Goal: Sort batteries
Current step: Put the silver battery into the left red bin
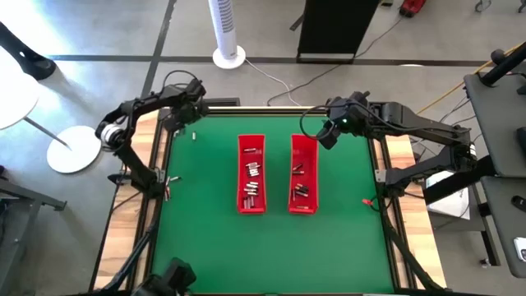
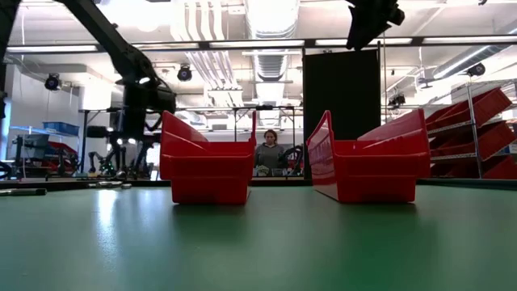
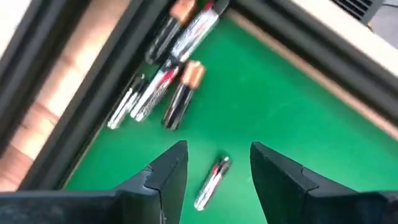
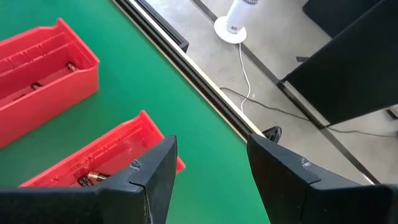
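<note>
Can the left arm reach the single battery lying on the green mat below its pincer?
Probably yes: the left pincer is open right above the lone battery, and nothing lies between them.

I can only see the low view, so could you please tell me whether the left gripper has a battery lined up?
Observer: Yes, the left gripper is open, and a small silvery cylindrical battery lies on the green table mat in line with the gap between its fingers.
Operator: Thank you. Are others loose nearby?
Observer: Several loose batteries lie clustered by the dark table frame.
Operator: And the right gripper?
Observer: The right gripper hangs open and empty above one end of the right-hand long red plastic tray.
</note>
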